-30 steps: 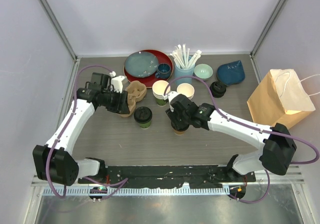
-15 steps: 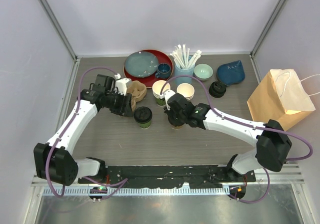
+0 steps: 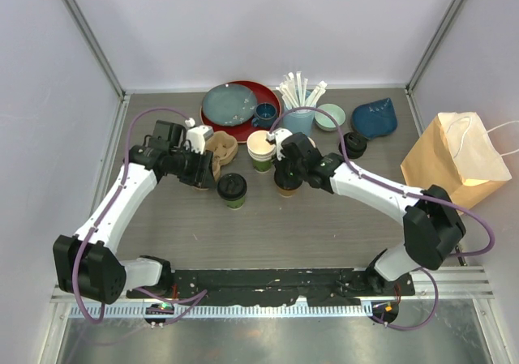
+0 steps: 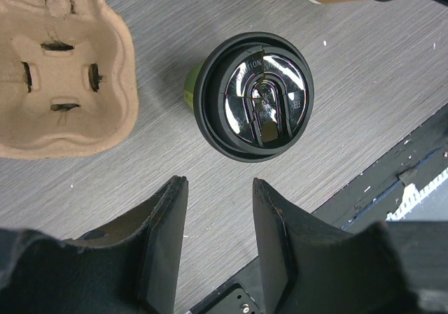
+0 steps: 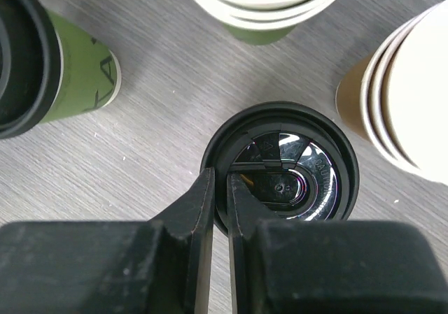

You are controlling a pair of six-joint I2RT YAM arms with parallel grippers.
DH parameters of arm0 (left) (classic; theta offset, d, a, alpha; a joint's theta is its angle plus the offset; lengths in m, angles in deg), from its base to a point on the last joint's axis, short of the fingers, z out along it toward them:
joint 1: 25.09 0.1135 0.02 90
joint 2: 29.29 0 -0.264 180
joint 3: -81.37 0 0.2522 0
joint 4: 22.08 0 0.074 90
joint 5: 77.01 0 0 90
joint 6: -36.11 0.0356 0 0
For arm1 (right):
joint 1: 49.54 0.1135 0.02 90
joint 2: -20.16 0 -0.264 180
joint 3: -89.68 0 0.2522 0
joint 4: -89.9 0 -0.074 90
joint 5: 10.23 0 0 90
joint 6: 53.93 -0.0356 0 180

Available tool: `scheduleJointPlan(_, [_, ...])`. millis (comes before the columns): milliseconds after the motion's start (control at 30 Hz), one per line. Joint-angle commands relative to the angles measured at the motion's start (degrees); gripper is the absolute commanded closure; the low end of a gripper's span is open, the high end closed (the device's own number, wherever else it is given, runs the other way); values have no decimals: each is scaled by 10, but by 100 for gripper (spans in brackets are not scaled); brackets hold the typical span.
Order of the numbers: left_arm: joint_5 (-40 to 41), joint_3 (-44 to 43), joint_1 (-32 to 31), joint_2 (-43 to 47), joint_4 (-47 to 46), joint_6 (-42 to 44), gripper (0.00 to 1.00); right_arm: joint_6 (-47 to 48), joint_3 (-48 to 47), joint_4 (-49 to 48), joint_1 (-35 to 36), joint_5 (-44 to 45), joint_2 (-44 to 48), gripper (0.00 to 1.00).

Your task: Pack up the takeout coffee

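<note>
The green-sided cup with a black lid (image 3: 232,187) stands on the table, also in the left wrist view (image 4: 253,97). My left gripper (image 3: 211,171) is open and empty (image 4: 219,184), just left of that cup and apart from it. The brown-sided cup (image 3: 287,190) stands right of it. My right gripper (image 3: 284,177) is shut on the rim of its black lid (image 5: 294,167), one finger inside the rim and one outside (image 5: 220,181). The green cup shows at the left in the right wrist view (image 5: 70,69).
A cardboard cup carrier (image 3: 219,149) (image 4: 56,69) lies behind my left gripper. Lidless cup stacks (image 3: 261,149) (image 5: 406,90) stand close behind the brown cup. A red tray (image 3: 212,121), a blue cup of straws (image 3: 298,113) and bowls sit at the back. A paper bag (image 3: 450,161) stands right.
My right gripper has moved toward the back with the brown cup, up beside the cup stacks. My left gripper has shifted slightly right, toward the green cup.
</note>
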Motion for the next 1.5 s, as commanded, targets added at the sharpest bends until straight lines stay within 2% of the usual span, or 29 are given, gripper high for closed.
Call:
scheduleJointPlan(0, [-11, -26, 0, -2, -13, -2, 54, 16, -43, -35, -23, -58, -20, 86])
scheduleJointPlan(500, [-5, -36, 0, -8, -11, 14, 54, 36, -108, -35, -60, -92, -94, 86])
scheduleJointPlan(600, [-2, -37, 0, -10, -11, 16, 54, 41, -112, -23, -61, -96, -93, 79])
scheduleJointPlan(633, [-2, -37, 0, -10, -11, 17, 54, 42, -114, -18, -61, -105, -92, 71])
scheduleJointPlan(733, [-1, -44, 0, -14, -9, 20, 53, 44, -113, -10, -60, -121, -79, 61])
scheduleJointPlan(967, [1, -59, 5, -17, -8, 31, 53, 54, -139, 14, -51, -122, -51, 50])
scheduleJointPlan(1000, [1, -60, 8, -20, -8, 32, 53, 67, -146, 20, -47, -122, -49, 44])
scheduleJointPlan(1100, [15, -66, 20, -21, -9, 30, 50, 97, -176, 42, -27, -111, -46, 36])
scheduleJointPlan(1267, [35, -84, 59, -29, -9, 18, 45, 146, -209, 59, 27, -101, -39, 32])
scheduleJointPlan(1467, [80, -59, 110, -30, -46, 17, 43, 230, -230, 74, 104, -161, -83, 35])
